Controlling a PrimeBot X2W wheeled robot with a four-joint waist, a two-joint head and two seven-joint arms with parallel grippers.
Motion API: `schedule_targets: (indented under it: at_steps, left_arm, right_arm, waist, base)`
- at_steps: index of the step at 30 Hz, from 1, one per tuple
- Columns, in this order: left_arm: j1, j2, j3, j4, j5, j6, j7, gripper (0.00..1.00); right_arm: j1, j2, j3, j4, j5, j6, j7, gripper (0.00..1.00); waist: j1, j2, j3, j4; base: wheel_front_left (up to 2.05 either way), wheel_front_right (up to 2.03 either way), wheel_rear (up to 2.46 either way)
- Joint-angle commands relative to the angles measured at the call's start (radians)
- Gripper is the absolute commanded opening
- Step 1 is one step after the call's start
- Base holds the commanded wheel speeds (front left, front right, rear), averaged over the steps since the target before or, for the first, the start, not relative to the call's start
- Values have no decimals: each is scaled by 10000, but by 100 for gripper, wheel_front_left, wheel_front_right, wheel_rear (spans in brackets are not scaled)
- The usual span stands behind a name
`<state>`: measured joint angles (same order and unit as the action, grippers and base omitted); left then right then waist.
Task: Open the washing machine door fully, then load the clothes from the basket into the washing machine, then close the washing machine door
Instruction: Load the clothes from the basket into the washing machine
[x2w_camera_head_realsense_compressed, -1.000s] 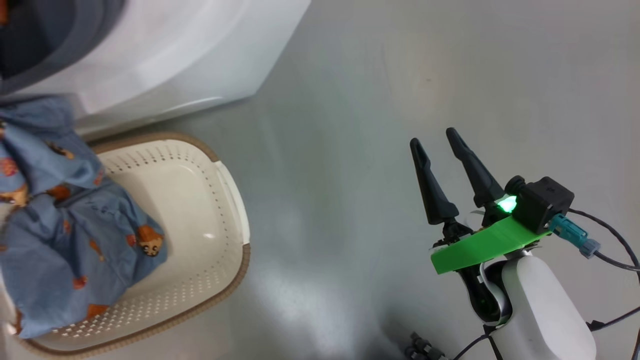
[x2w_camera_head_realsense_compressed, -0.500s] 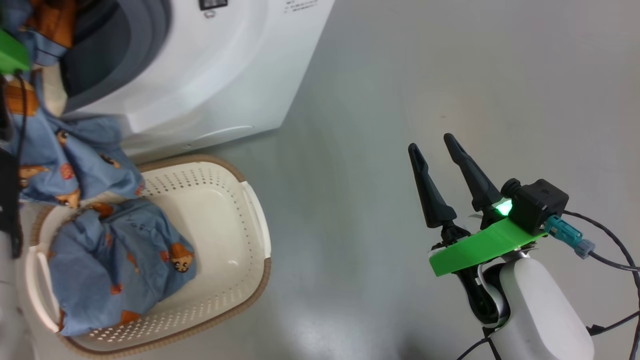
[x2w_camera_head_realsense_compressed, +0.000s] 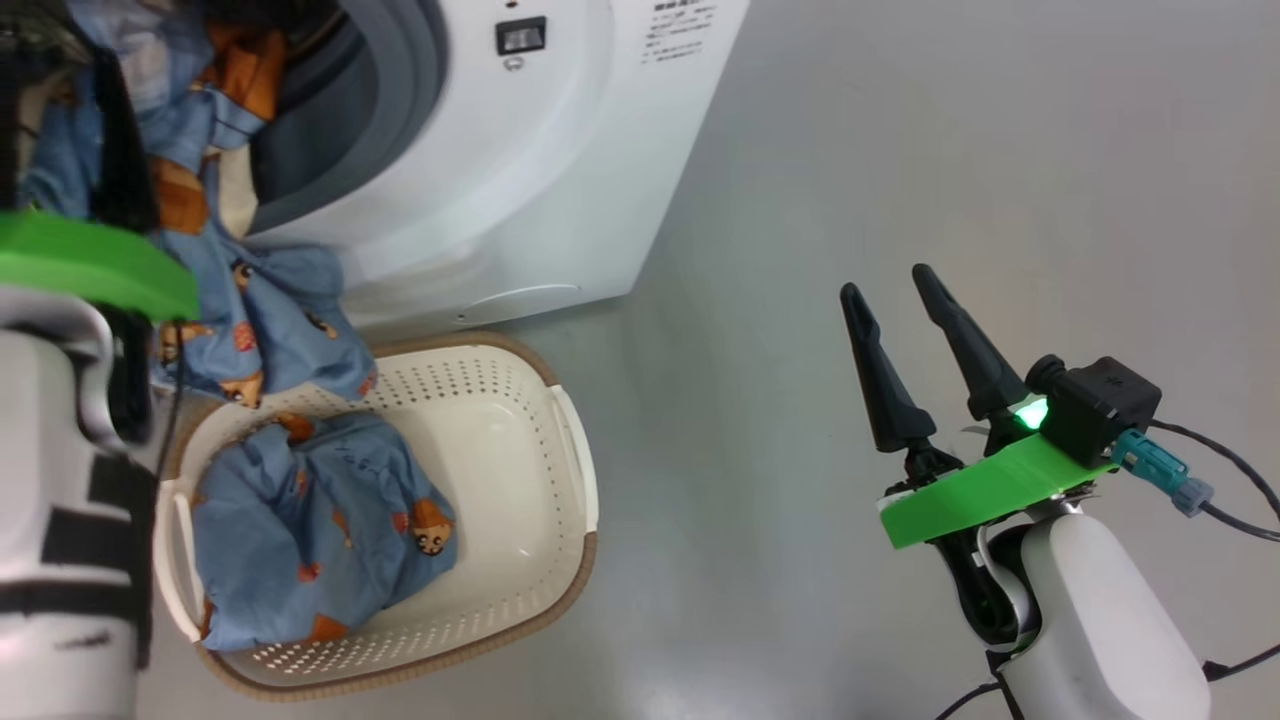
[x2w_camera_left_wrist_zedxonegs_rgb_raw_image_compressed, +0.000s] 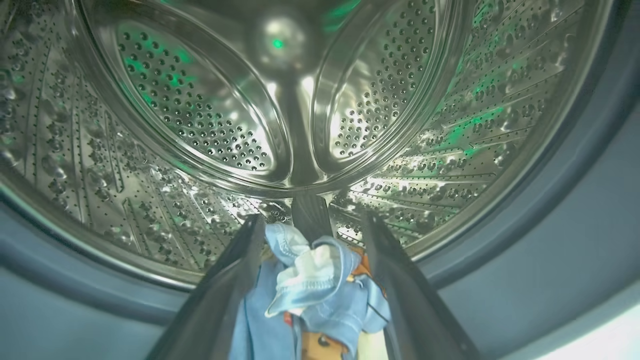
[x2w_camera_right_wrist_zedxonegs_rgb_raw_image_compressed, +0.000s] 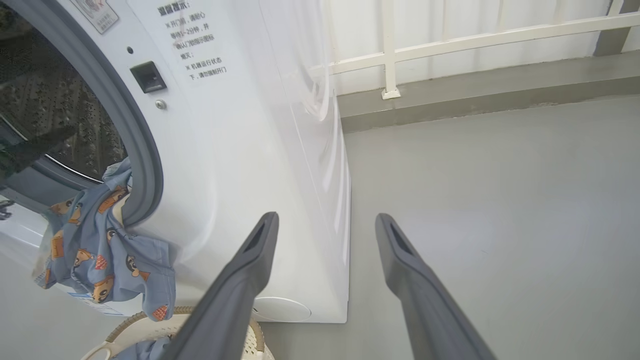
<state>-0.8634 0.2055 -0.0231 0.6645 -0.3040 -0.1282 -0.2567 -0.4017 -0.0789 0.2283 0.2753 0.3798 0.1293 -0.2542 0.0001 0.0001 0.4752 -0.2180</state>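
Now left end effector (x2w_camera_left_wrist_zedxonegs_rgb_raw_image_compressed: 312, 220) is by clothes (x2w_camera_left_wrist_zedxonegs_rgb_raw_image_compressed: 310, 285) at washing machine (x2w_camera_left_wrist_zedxonegs_rgb_raw_image_compressed: 150, 125).

In the head view the left arm (x2w_camera_head_realsense_compressed: 50, 430) is beside the basket's (x2w_camera_head_realsense_compressed: 500, 590) left side, and the top edge cuts off the washer (x2w_camera_head_realsense_compressed: 560, 180). Its printed label (x2w_camera_head_realsense_compressed: 685, 30) is too small to read. In the left wrist view cloth (x2w_camera_left_wrist_zedxonegs_rgb_raw_image_compressed: 320, 300) fills the left gripper (x2w_camera_left_wrist_zedxonegs_rgb_raw_image_compressed: 312, 220); the jaws are open and don't pinch it.

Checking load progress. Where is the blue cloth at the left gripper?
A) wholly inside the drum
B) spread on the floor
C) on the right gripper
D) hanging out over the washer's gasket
D: at the left gripper, the cloth hangs out over the gasket, above the basket.
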Motion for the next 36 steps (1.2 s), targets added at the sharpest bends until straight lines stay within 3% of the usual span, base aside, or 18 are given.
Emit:
schedule_targets:
  at_steps: [1,19,28,36]
  left_arm:
    - [485,372,208,-563,8,-19,-51,100]
    - [4742,-116,1165,-4749,-169,-19,-51,100]
    - [5637,-661,1497,-5427,-257,-15,-51,100]
    - [5704,-676,1322,-5174,-310,-19,-50,100]
  right_arm:
    - [137,-76,109,-272,49,14,-76,100]
    - [479,-54,-316,-906,32,14,-76,100]
    - [571,-59,-448,-953,-33,14,-76,100]
    - [531,-105,-388,-860,-53,14,-76,100]
  waist:
    - [-1,-1,-178,196]
    - [-1,-1,-114,598]
    - [-1,-1,-97,743]
    - [-1,-1,-113,719]
  base:
    - [0,0,0]
    - [0,0,0]
    - [0,0,0]
    - [0,0,0]
